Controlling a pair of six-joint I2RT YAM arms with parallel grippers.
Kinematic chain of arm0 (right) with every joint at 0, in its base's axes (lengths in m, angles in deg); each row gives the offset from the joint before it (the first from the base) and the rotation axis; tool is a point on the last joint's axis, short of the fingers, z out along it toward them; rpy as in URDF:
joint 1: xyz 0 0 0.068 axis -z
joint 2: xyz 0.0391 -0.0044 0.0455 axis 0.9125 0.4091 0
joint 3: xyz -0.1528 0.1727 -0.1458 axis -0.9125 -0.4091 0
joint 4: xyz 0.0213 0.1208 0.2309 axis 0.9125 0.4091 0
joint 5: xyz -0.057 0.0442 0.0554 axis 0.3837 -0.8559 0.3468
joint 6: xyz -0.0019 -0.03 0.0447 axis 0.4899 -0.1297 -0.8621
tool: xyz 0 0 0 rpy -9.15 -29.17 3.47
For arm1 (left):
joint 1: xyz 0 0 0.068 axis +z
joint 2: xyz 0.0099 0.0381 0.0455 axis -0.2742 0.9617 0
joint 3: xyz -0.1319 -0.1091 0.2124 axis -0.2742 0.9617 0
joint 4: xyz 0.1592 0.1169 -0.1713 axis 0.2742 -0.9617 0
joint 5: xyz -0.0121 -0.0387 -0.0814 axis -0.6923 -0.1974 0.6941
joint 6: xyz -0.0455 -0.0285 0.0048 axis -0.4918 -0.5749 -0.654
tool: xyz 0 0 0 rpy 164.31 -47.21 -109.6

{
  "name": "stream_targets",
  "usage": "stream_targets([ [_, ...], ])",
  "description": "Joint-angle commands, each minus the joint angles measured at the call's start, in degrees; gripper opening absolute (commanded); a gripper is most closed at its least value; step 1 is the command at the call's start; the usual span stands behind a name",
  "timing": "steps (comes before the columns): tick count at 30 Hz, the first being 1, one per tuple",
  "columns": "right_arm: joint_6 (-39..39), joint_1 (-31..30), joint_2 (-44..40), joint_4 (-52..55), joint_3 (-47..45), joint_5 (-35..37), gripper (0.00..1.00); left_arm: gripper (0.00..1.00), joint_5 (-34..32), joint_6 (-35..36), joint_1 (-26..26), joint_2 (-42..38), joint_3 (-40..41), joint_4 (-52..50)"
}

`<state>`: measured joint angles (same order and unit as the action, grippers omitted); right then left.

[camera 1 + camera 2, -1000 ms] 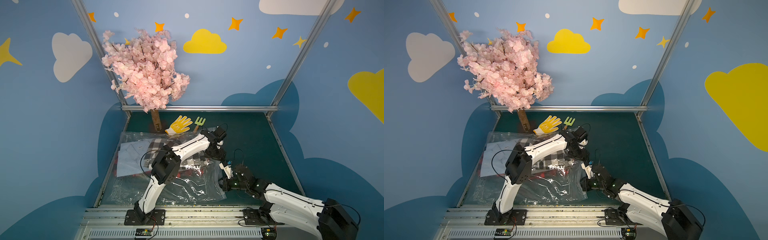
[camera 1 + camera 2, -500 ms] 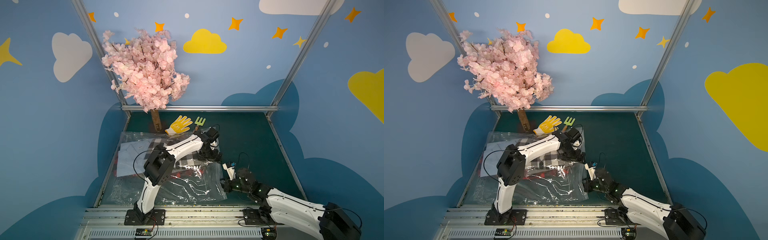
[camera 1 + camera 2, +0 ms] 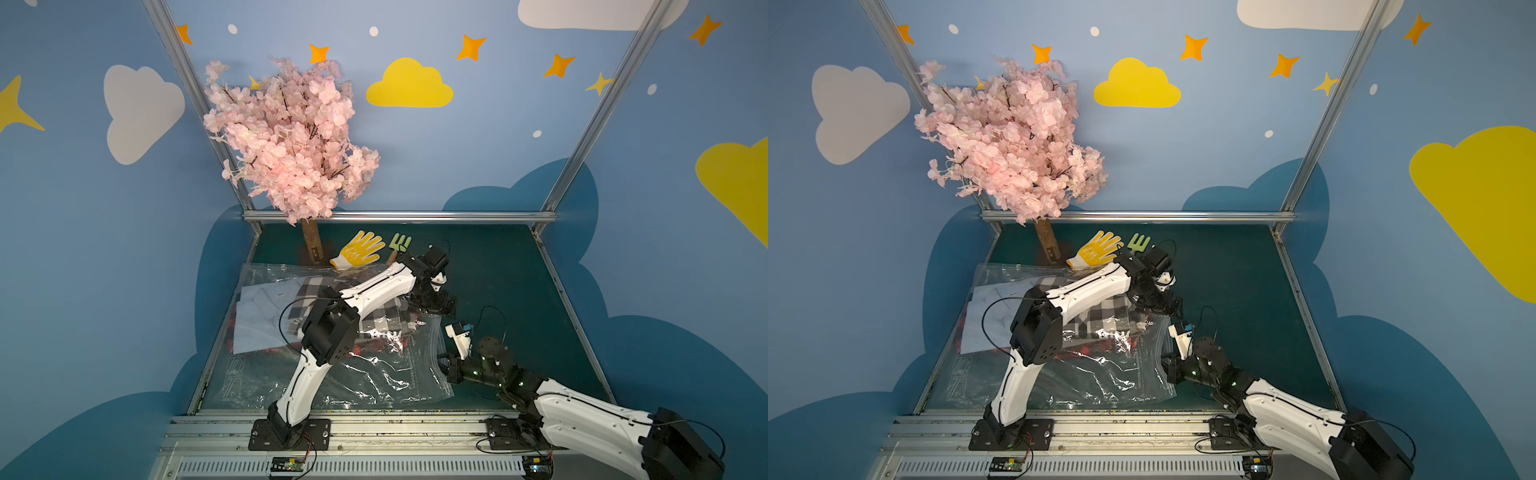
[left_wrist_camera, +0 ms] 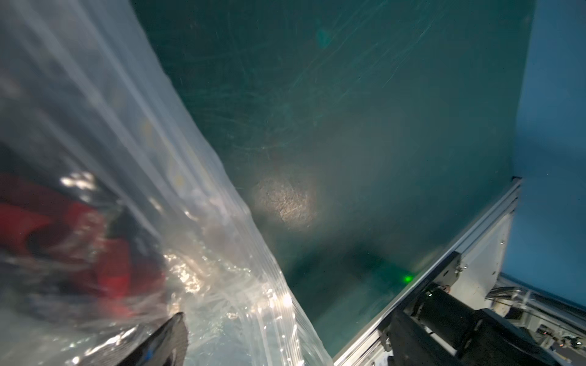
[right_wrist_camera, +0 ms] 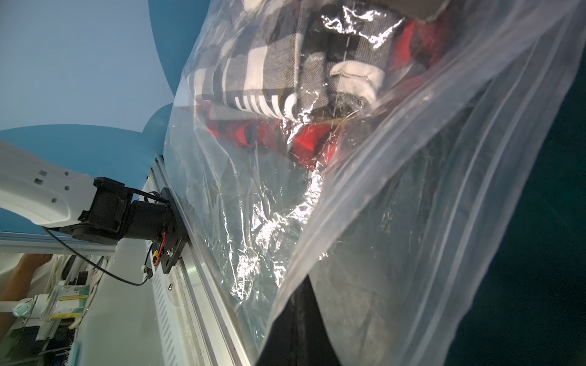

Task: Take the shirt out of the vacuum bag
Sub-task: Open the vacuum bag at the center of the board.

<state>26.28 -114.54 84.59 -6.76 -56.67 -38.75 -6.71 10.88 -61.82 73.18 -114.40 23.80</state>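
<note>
White-shelled left arm [image 3: 376, 291], black joints, looped black cables [image 3: 281, 320], bolted black base plate [image 3: 286, 434], matching right arm [image 3: 582, 415], green lights [image 3: 476, 372]

- I read the vacuum bag [image 3: 374, 386] as thin clear plastic, glossy and crinkled, throwing hard glints; its zip-seal strip [image 5: 444, 202] looks ridged and cloudier
- the shirt [image 5: 269, 73] inside is woven black-and-white checked cloth, matt; the red cloth [image 5: 310, 142] beneath it looks equally soft and dull
- the table mat [image 3: 498, 270] is dark green and matt; close up in the left wrist view I see fine scratches on it
- at 6 o'clock, the rail [image 3: 395, 428] is bare brushed metal
- the left arm [image 3: 374, 291] and the right arm [image 3: 582, 419] have smooth white plastic shells; their joints are matt black
- at 11 o'clock, the tree's blossoms [image 3: 291, 137] look like matt fabric; its trunk [image 3: 311, 245] is rough and brown
- at 12 o'clock, the glove [image 3: 359, 249] is yellow knitted cloth
</note>
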Motion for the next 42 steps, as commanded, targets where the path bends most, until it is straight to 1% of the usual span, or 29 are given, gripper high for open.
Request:
stream_targets([
  [1,1.2,-0.8,0.6,-2.9,0.7,-0.4,0.00,0.96,-1.8,3.2,-0.3,1.0,-0.3,-5.1],
  [3,1.4,-1.3,0.6,-3.2,0.7,-0.1,0.00,0.92,-2.4,4.1,-0.4,1.1,0.4,-5.9],
  [8,2.0,-2.0,0.9,-2.8,1.6,0.7,0.00,0.76,-3.2,6.2,-1.2,1.8,1.4,-7.2],
  [12,2.3,-2.4,1.3,-2.4,2.6,0.9,0.00,0.55,-3.4,7.6,-1.6,2.5,1.6,-8.2],
  [19,2.5,-2.6,1.2,-1.5,3.5,1.6,0.00,0.24,-1.8,9.0,-1.7,2.1,1.9,-8.4],
  [23,1.8,-2.5,0.4,-1.3,3.1,3.4,0.00,0.08,-2.6,9.6,-1.6,0.2,3.0,-8.5],
  [25,0.7,-2.4,-0.6,-1.3,2.5,5.5,0.00,0.05,-4.0,9.6,-1.4,-1.5,3.9,-8.3],
  [29,-1.7,-2.2,-3.9,-0.3,0.8,11.5,0.00,0.03,-4.2,8.2,-0.3,-6.8,8.4,-5.8],
  [31,-2.3,-0.9,-5.1,2.3,1.1,11.5,0.00,0.03,-4.2,7.4,0.2,-9.9,11.4,-3.6],
  [32,-2.7,0.0,-5.4,2.9,1.4,10.5,0.00,0.03,-4.2,6.9,0.3,-11.5,13.0,-2.6],
  [37,-7.3,5.9,-4.4,5.7,3.9,5.2,0.12,0.03,-6.6,4.4,1.1,-19.6,20.5,2.5],
  [39,-8.7,8.6,-1.8,5.5,6.4,0.6,0.14,0.03,-7.2,3.1,1.3,-23.4,23.7,4.9],
  [42,-9.4,9.8,4.9,6.8,12.3,-3.7,0.17,0.03,-7.7,0.6,1.2,-28.6,28.8,9.0],
])
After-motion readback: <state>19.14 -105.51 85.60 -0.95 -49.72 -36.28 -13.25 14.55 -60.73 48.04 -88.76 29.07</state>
